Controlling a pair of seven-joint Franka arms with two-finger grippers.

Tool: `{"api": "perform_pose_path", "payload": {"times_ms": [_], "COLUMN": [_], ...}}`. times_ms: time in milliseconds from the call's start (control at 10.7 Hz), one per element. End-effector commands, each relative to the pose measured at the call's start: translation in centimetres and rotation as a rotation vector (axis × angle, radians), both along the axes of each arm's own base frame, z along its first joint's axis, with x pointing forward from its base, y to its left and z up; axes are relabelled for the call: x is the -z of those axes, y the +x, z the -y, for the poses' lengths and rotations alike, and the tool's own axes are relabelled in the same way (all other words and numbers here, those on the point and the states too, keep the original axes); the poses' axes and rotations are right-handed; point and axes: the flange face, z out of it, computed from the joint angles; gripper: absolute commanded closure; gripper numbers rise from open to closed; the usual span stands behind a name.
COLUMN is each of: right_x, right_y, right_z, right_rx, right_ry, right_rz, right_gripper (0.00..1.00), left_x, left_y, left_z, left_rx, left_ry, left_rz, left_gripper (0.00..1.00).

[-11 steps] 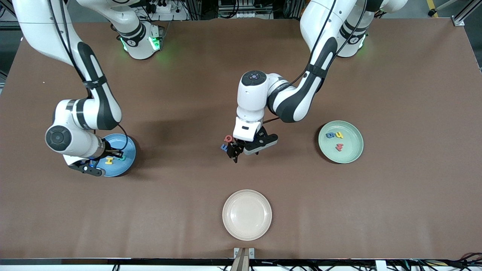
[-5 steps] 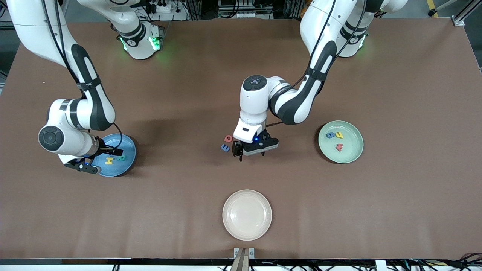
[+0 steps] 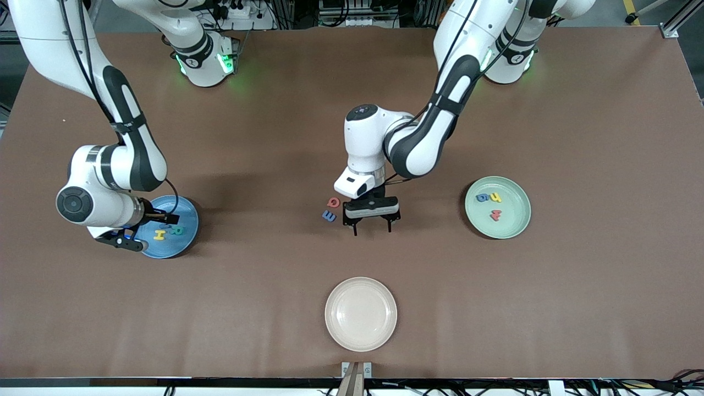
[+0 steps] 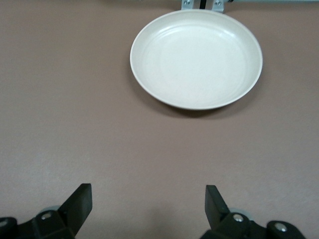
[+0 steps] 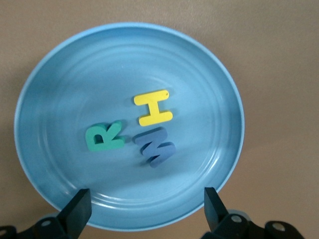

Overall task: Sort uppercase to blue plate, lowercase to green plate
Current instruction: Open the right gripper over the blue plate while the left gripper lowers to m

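The blue plate (image 3: 186, 242) lies at the right arm's end of the table. It holds the yellow H (image 3: 159, 235), green R (image 3: 177, 230) and, in the right wrist view, the blue M (image 5: 155, 147). My right gripper (image 3: 165, 221) hangs open and empty over this plate (image 5: 224, 89). The green plate (image 3: 514, 220) at the left arm's end holds the blue g (image 3: 483, 197), yellow h (image 3: 496, 197) and red w (image 3: 495, 215). The red Q (image 3: 333, 202) and small blue m (image 3: 329, 216) lie on the table mid-way. My left gripper (image 3: 372, 226) is open and empty over the table beside them.
A cream-white plate (image 3: 361, 313) lies near the table's front edge, nearer to the front camera than the two loose letters. It also shows in the left wrist view (image 4: 196, 59). The brown table is bare between the plates but for the two loose letters.
My left gripper has turned and shifted a little away from the Q and m, its fingers now pointing toward the front camera. My right gripper has drawn back slightly over the blue plate.
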Motion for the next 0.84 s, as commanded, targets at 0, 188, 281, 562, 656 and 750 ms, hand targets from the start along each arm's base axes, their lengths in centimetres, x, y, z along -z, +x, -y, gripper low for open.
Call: {"api": "perform_pose_path", "payload": {"times_ms": [0, 188, 281, 562, 656, 750], "right_x": [-0.2, -0.4, -0.5, -0.6, -0.7, -0.7], "right_y": [0.0, 0.1, 0.0, 0.0, 0.0, 0.1], "right_z": [-1.0, -1.4, -1.4, -1.4, -1.4, -1.4], "right_rx": [-0.015, -0.016, -0.014, -0.013, -0.013, -0.012], "right_ry": [-0.001, 0.0, 0.001, 0.001, 0.002, 0.002], "right_rz": [-0.015, -0.021, -0.033, -0.036, -0.036, -0.036], "right_gripper": [0.0, 0.0, 0.0, 0.0, 0.0, 0.0], "left_x": [0.3, 0.1, 0.1, -0.8, -1.8, -1.8], "left_y": [-1.0, -1.5, -1.5, -2.6, -2.0, -2.4], "left_z": [-0.2, 0.5, 0.5, 2.2, 2.5, 2.8], "left_rx": [0.03, -0.022, -0.021, 0.047, 0.074, 0.099], "left_ry": [0.024, -0.034, -0.038, -0.084, -0.129, -0.144], "left_rz": [-0.015, -0.074, -0.081, -0.208, -0.27, -0.303], "left_gripper": [0.0, 0.0, 0.0, 0.0, 0.0, 0.0]}}
